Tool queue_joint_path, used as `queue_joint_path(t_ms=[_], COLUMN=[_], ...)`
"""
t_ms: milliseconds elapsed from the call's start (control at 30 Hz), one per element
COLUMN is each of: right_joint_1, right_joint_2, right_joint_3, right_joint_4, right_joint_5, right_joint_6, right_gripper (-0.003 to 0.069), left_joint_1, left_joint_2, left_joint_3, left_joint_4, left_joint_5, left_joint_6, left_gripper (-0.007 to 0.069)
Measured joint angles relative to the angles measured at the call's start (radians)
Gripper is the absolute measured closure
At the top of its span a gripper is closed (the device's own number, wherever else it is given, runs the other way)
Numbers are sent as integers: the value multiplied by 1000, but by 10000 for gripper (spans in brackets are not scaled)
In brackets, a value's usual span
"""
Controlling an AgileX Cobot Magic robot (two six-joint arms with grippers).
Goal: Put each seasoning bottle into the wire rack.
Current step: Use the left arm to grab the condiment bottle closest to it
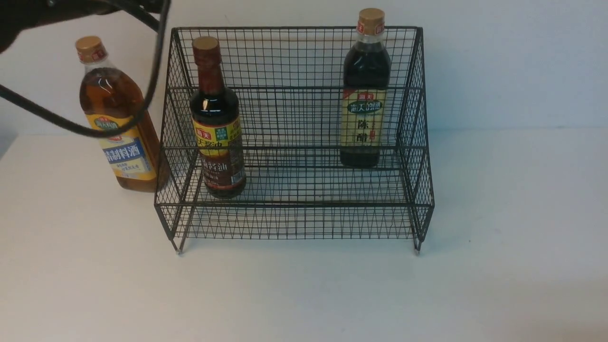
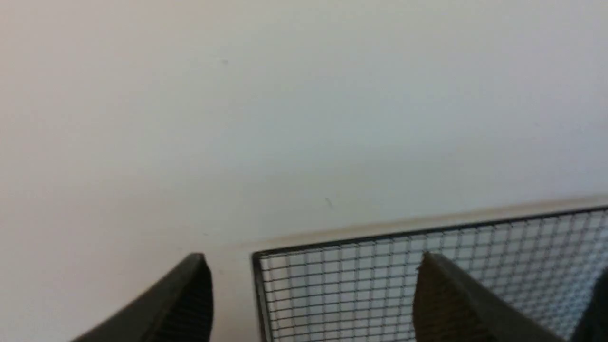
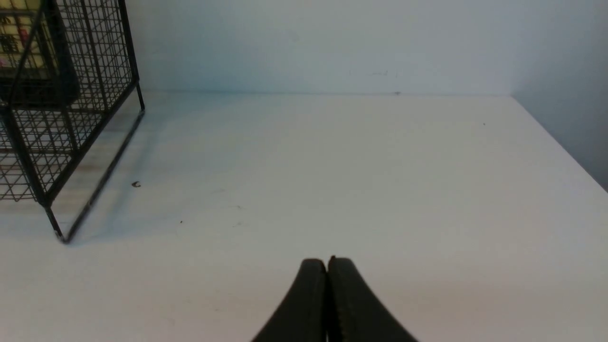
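Amber is the colour left outside: the large amber bottle stands upright on the counter, just beside the wire rack's left wall and not yet in it. The red-necked bottle stands on the rack's floor at its left end. The squarish dark bottle stands further back on that floor towards the right end.

The step in hand looks like fetching the amber one. The left gripper should come down outside the rack's left wall and take the body below the shoulder. It should then lift high enough to clear the wall and set the bottle in the free stretch between the other two. The slack cable hanging in front of that bottle and the rack's left corner could snag.

Only the left wrist view shows that gripper: spread wide, holding nothing, above the rack's top rim. Only the right wrist view shows the right gripper, pressed closed and empty over the bare counter right of the rack. Only the front view shows all three bottles.
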Motion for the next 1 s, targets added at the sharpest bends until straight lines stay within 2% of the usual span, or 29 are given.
queue_joint_path(t_ms=[33,67,100,167,233,300,467,667,833,1000], right_joint_1=[0,0,0,0,0,0,0,0,0,0], right_joint_2=[0,0,0,0,0,0,0,0,0,0], right_joint_3=[0,0,0,0,0,0,0,0,0,0], right_joint_4=[0,0,0,0,0,0,0,0,0,0], right_joint_5=[0,0,0,0,0,0,0,0,0,0], right_joint_6=[0,0,0,0,0,0,0,0,0,0], right_gripper=[673,673,673,673,673,673,673,673,673,673], left_joint_1=[22,28,68,127,173,203,234,236,236,229], left_joint_2=[-6,-6,-10,-10,-9,-9,-8,39,78,13], left_joint_3=[0,0,0,0,0,0,0,0,0,0], left_joint_4=[0,0,0,1,2,3,7,13,13,13], left_joint_5=[9,11,30,70,92,86,19,-70,-25,58], left_joint_6=[-15,-23,-40,-51,-57,-59,-62,-62,-63,-63], left_gripper=[245,259,372,528,597,622,625,560,444,410])
